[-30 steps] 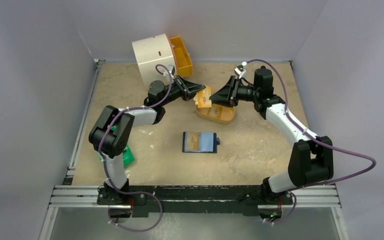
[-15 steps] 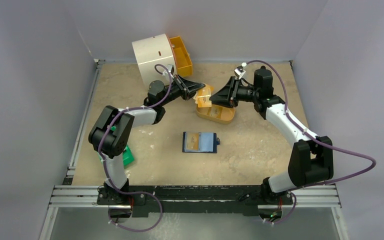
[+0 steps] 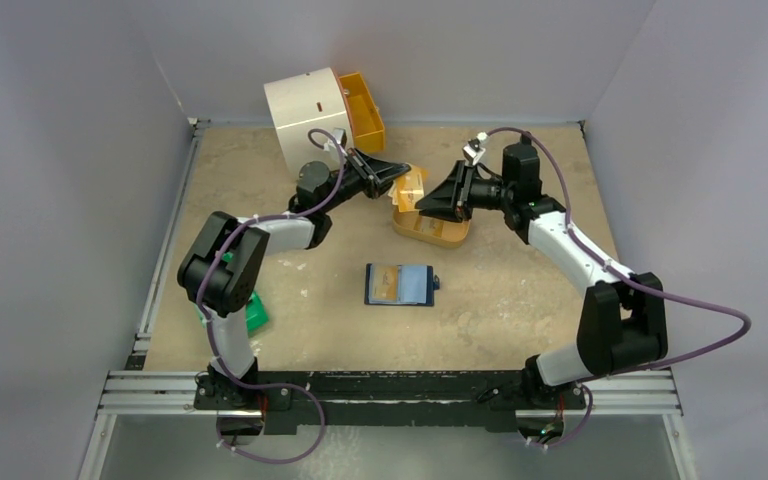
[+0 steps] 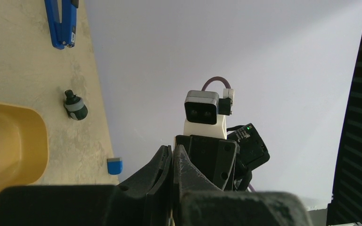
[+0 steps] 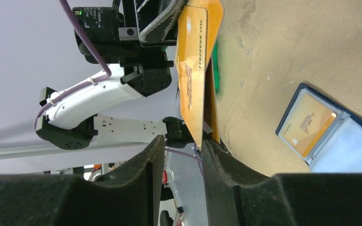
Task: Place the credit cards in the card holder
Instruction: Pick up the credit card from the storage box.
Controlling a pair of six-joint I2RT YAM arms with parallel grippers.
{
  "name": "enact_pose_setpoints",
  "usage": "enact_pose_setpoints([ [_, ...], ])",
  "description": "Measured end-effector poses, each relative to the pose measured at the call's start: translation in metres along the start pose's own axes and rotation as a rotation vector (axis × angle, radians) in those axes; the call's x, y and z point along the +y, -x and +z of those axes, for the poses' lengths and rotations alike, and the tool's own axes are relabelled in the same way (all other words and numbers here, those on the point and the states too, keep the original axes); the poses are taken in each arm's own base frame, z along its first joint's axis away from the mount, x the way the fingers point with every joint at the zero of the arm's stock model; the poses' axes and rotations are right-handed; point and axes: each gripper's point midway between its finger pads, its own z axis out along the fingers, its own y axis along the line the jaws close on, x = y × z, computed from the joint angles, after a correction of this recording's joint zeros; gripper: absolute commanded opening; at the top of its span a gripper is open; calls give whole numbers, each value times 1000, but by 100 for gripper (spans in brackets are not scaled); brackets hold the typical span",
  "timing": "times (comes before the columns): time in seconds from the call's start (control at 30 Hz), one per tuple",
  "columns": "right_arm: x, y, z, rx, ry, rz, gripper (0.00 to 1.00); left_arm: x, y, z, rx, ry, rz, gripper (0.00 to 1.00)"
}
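My left gripper (image 3: 401, 176) is shut on a few yellow-orange credit cards (image 3: 414, 185), holding them on edge above the left end of the orange oval tray (image 3: 438, 232). In the right wrist view the credit cards (image 5: 195, 70) hang down from the left fingers, and their lower corner reaches between the fingertips of my right gripper (image 5: 183, 143), close to one finger. My right gripper (image 3: 423, 206) is open. The card holder (image 3: 401, 284) lies open flat in the middle of the table, one card showing in its left pocket (image 5: 308, 123). In the left wrist view my left gripper (image 4: 173, 153) shows both fingers pressed together.
A white cylindrical container (image 3: 305, 110) and an orange box (image 3: 366, 106) stand at the back. A green box (image 3: 256, 313) lies by the left arm. Near the right wall lie a blue tool (image 4: 63, 23), a small dark cap (image 4: 75, 105) and a blue block (image 4: 114, 165).
My right gripper has moved left and slightly down, closing in on the cards. The left gripper has kept its grip and lifted the cards a little.
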Motion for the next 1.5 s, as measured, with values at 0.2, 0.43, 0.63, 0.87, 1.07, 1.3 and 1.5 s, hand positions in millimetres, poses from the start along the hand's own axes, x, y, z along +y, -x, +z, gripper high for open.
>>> enact_pose_setpoints([
  [0.2,5,2,-1,-15,16,7,28,0,-4,2,1,-1,0,0],
  [0.43,10,4,-1,-30,30,11,12,-1,-4,3,-3,-3,1,0],
  [0.63,10,-1,-4,-31,31,20,0,-5,-5,2,4,-15,-3,0],
  [0.87,5,-7,-10,-51,19,17,0,-12,-12,1,38,-42,-9,0],
  [1.07,8,-8,-19,-82,15,-16,0,-15,-18,0,66,-51,-17,0],
  [1.3,8,-5,-29,-132,-10,-47,0,-15,-23,-1,93,-51,-17,0],
  [1.5,5,-7,-37,-137,-29,-52,0,-13,-11,-1,50,-50,-16,0],
])
